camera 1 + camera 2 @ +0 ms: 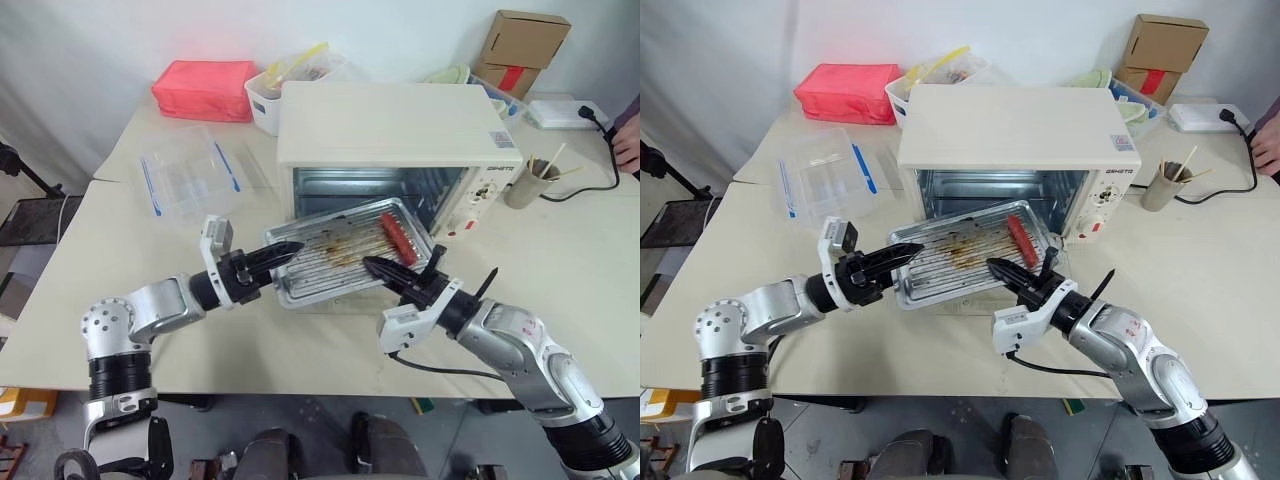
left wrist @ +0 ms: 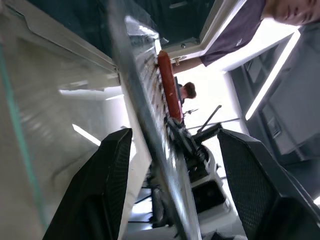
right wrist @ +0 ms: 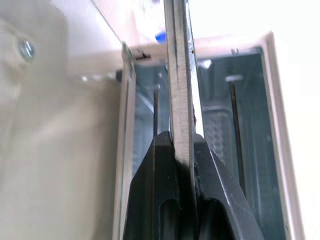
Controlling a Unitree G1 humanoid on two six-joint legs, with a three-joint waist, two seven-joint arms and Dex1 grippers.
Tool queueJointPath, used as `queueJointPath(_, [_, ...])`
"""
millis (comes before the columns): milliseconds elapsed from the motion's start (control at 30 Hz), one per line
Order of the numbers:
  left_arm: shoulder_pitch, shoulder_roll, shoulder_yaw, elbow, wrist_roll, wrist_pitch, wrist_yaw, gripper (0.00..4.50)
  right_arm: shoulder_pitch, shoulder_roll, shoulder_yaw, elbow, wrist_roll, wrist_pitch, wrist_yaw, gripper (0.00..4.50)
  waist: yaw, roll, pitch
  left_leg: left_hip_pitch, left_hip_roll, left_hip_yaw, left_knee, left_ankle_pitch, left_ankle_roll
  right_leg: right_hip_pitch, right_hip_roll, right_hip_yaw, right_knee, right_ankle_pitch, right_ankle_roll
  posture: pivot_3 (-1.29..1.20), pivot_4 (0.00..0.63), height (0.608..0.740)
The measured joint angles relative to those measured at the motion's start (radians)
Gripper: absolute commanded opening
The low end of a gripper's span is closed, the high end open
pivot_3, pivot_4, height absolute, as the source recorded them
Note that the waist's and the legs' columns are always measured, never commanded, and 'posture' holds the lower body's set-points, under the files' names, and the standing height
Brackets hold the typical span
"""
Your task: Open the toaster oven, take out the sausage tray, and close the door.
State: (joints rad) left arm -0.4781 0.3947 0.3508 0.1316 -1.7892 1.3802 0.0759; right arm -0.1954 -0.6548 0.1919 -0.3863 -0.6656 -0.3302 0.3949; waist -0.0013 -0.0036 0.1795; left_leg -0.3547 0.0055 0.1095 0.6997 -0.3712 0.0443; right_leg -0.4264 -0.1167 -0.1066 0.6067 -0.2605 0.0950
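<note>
Before the open toaster oven (image 1: pixel 400 130), right claw (image 1: pixel 372 266) pinches the sausage tray (image 1: pixel 340 255); left claw (image 1: pixel 290 250) gapes.

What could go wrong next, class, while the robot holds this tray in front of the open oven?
1. Only the right gripper pinches the sausage tray by its rim; the open left gripper merely straddles the left edge, so it may tip.
2. The loose sausage could roll off.
3. The door lies open underneath; the tray might knock it.

Toaster oven (image 1: pixel 395 135) at table (image 1: pixel 120 280) centre, door down. Sausage tray (image 1: pixel 345 262) just before the oven mouth, left gripper (image 1: pixel 283 252) at its left edge, right gripper (image 1: pixel 385 268) clamped on its near-right edge. Sausage (image 1: pixel 396 236) on tray's right end. Clear container (image 1: pixel 190 175) left of oven; cup (image 1: pixel 528 183) right.
</note>
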Motion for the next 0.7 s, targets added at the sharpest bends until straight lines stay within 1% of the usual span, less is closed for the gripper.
queueJointPath(33, [0.004, -0.003, -0.022, 0.0, -0.038, -0.02, 0.03, 2.4, 0.0, 0.002, 0.005, 0.0, 0.0, -0.004, 0.005, 0.0, 0.0, 0.0, 0.0, 0.0, -0.001, 0.0, 0.0, 0.0, 0.0, 0.0, 0.001, 0.0, 0.0, 0.0, 0.0, 0.0, 0.15, 0.74])
queueJointPath(100, [0.026, 0.013, -0.07, -0.008, -0.121, -0.082, 0.108, 1.84, -0.016, 0.003, 0.009, 0.004, 0.0, -0.005, 0.008, 0.0, -0.001, 0.0, 0.0, 0.0, -0.001, 0.001, 0.0, 0.0, 0.0, 0.0, 0.001, 0.0, 0.0, 0.0, 0.0, 0.0, 0.15, 0.74])
queueJointPath(133, [0.037, 0.013, -0.093, -0.009, -0.14, -0.097, 0.127, 1.56, -0.023, 0.004, 0.009, 0.005, 0.0, -0.006, 0.01, 0.0, -0.001, 0.0, 0.0, 0.0, -0.001, 0.001, 0.0, 0.0, 0.0, 0.0, 0.002, 0.0, 0.0, 0.0, 0.0, 0.0, 0.15, 0.74])
queueJointPath(167, [0.045, 0.013, -0.105, -0.011, -0.146, -0.105, 0.136, 1.25, -0.027, 0.006, 0.009, 0.005, 0.001, -0.007, 0.012, 0.0, -0.001, 0.0, 0.0, 0.0, -0.001, 0.001, 0.0, 0.0, 0.0, 0.0, 0.002, 0.0, 0.0, 0.0, 0.0, 0.0, 0.15, 0.74])
queueJointPath(333, [0.052, 0.007, -0.109, -0.019, -0.155, -0.132, 0.154, 0.01, -0.027, 0.014, 0.021, 0.02, 0.003, -0.012, 0.027, 0.0, 0.0, 0.0, 0.0, 0.0, -0.001, 0.001, 0.0, 0.0, 0.0, 0.001, 0.002, 0.0, 0.0, 0.0, 0.0, 0.0, 0.15, 0.74])
queueJointPath(433, [0.059, -0.008, -0.1, -0.019, -0.166, -0.138, 0.168, 0.01, -0.025, 0.024, 0.017, 0.023, 0.029, -0.009, 0.033, 0.0, 0.0, 0.0, 0.0, 0.0, -0.001, 0.001, 0.0, 0.0, 0.0, 0.001, 0.002, 0.0, 0.0, 0.0, 0.0, 0.0, 0.15, 0.74])
queueJointPath(500, [0.06, -0.017, -0.093, -0.019, -0.168, -0.136, 0.18, 0.0, -0.02, 0.031, 0.016, 0.023, 0.051, 0.002, 0.045, 0.6, 0.0, 0.0, 0.0, 0.0, -0.001, 0.001, 0.0, 0.0, 0.0, 0.001, 0.002, 0.0, 0.0, 0.0, 0.0, 0.0, 0.15, 0.74])
queueJointPath(533, [0.062, -0.031, -0.088, -0.019, -0.168, -0.136, 0.185, 0.0, -0.017, 0.035, 0.014, 0.023, 0.075, 0.005, 0.052, 0.82, 0.0, 0.0, 0.0, 0.0, -0.001, 0.001, 0.0, 0.001, 0.0, 0.001, 0.002, 0.0, 0.0, 0.0, 0.0, 0.0, 0.15, 0.74])
queueJointPath(700, [0.085, -0.094, -0.06, -0.021, -0.167, -0.142, 0.24, 0.0, 0.011, 0.028, 0.017, 0.011, 0.173, -0.019, 0.094, 2.47, 0.0, 0.0, 0.0, 0.0, -0.001, 0.001, 0.0, 0.001, 0.0, 0.001, 0.002, 0.0, -0.001, 0.0, 0.0, 0.0, 0.15, 0.74])
